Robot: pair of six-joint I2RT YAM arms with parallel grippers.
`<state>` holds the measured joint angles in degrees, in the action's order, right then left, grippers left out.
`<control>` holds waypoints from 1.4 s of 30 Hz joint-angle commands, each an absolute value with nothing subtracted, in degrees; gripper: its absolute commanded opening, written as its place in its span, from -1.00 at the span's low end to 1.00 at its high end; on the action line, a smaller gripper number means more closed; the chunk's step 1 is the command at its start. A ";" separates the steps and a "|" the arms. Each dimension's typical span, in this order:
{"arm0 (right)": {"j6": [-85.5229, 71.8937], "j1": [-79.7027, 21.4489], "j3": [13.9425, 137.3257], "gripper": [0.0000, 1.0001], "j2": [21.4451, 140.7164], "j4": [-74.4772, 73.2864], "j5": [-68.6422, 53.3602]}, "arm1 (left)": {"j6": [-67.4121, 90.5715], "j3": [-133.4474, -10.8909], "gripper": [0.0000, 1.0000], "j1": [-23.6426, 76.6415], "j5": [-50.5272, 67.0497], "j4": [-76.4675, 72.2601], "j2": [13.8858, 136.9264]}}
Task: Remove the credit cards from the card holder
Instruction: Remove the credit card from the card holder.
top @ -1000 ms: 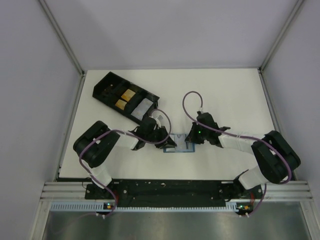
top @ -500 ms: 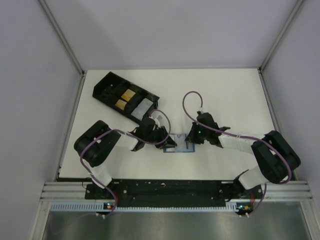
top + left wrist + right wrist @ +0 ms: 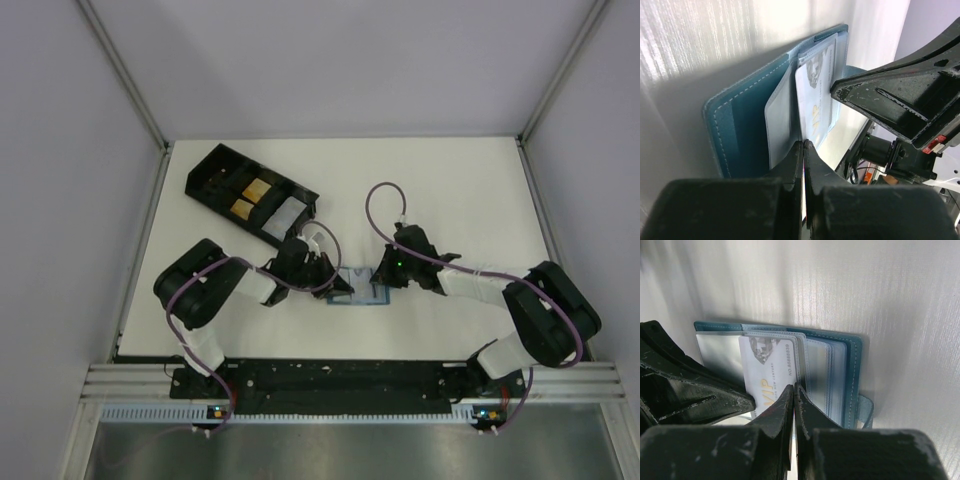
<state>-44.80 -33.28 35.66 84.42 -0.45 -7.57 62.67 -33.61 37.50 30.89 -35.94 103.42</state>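
The blue card holder [image 3: 362, 290] lies open on the white table between both arms. In the left wrist view its teal cover [image 3: 740, 120] and clear sleeves show, with a white credit card [image 3: 815, 95] marked VIP sticking partway out of a sleeve. My left gripper [image 3: 804, 144] is shut on that card's near edge. In the right wrist view the card [image 3: 767, 370] lies left of the stacked sleeves, and my right gripper [image 3: 793, 386] is shut, its tips down on the holder [image 3: 852, 370] beside the card. From above, the left gripper [image 3: 343, 292] and right gripper [image 3: 381, 283] meet over the holder.
A black compartmented tray [image 3: 250, 195] with a few cards in it lies at the back left, close to the left arm's wrist. Metal frame rails border the table on both sides. The holder's small tab [image 3: 865, 410] sticks out on the right.
The left gripper's jaws have closed onto the card's edge, and the left arm's elbow has shifted slightly right. The right arm and the holder have not moved.
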 commanded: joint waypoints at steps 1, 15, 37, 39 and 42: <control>-43.33 -32.17 33.58 -1.00 87.01 -7.38 -3.34 | 63.54 -31.03 -1.00 36.56 31.46 -42.71 103.97; -43.07 -31.38 34.01 -1.00 87.54 -8.79 -2.64 | 61.44 -25.93 -1.00 34.45 31.82 -43.16 101.08; -32.18 -31.46 39.99 -0.47 77.35 -10.11 -5.62 | 57.83 -18.99 -1.00 29.71 39.81 -53.78 94.75; -30.16 -31.38 40.86 -0.31 75.94 -9.93 -6.85 | 57.66 -18.72 -1.00 29.45 40.69 -55.28 93.96; -26.03 -31.46 42.10 -0.09 74.53 -8.97 -10.71 | 57.39 -18.98 -1.00 29.36 42.18 -56.51 93.08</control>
<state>-32.88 -31.97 37.95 77.97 -10.00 -7.05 58.96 -19.25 29.87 38.81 -49.74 95.66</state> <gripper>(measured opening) 0.408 0.008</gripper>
